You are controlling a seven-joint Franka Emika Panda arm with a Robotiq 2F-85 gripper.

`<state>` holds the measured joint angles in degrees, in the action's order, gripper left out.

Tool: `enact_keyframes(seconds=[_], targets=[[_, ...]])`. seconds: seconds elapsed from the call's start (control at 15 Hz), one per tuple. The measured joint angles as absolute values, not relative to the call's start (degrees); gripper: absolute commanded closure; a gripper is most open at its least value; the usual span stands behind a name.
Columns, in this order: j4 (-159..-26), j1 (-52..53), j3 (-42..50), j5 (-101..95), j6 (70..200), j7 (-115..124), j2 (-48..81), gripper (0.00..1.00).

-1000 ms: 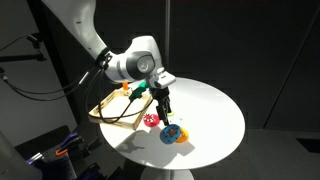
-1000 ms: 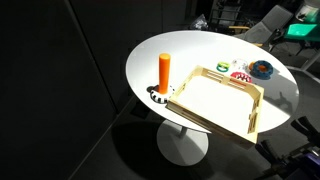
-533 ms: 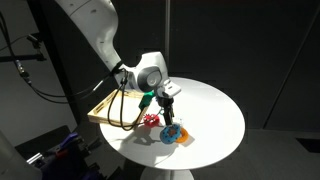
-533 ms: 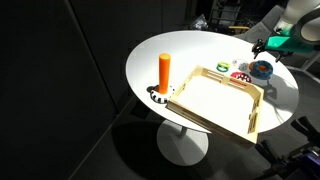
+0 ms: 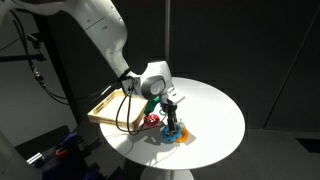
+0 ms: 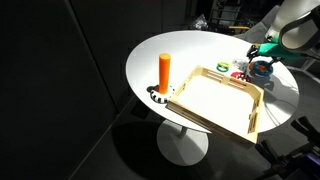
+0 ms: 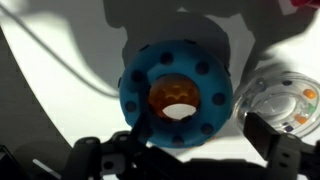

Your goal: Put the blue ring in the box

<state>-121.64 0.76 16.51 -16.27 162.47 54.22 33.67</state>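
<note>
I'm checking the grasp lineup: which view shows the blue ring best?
The wrist view: the blue ring fills the frame, its holes and centre plain. In both exterior views the ring is small, with the gripper over it.

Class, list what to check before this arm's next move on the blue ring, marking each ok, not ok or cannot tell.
1. The pincer sits above the blue ring: ok.
2. The pincer is open: ok.
3. Ring gripped: not ok.
4. Ring lying by itself: not ok, an orange piece shows through its hole.
5. The pale round toy is clear of the fingers: cannot tell.
6. The box has bare floor: ok.
</note>
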Motion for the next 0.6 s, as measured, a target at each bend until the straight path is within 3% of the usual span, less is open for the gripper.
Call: enact_keyframes(seconds=[0.4,0.6], targets=[[-119.95,4.15,19.74,-13.41,162.33,53.58,35.35,0.84],[-119.74,5.57,21.01,-12.39,162.05,53.58,35.86,0.89]])
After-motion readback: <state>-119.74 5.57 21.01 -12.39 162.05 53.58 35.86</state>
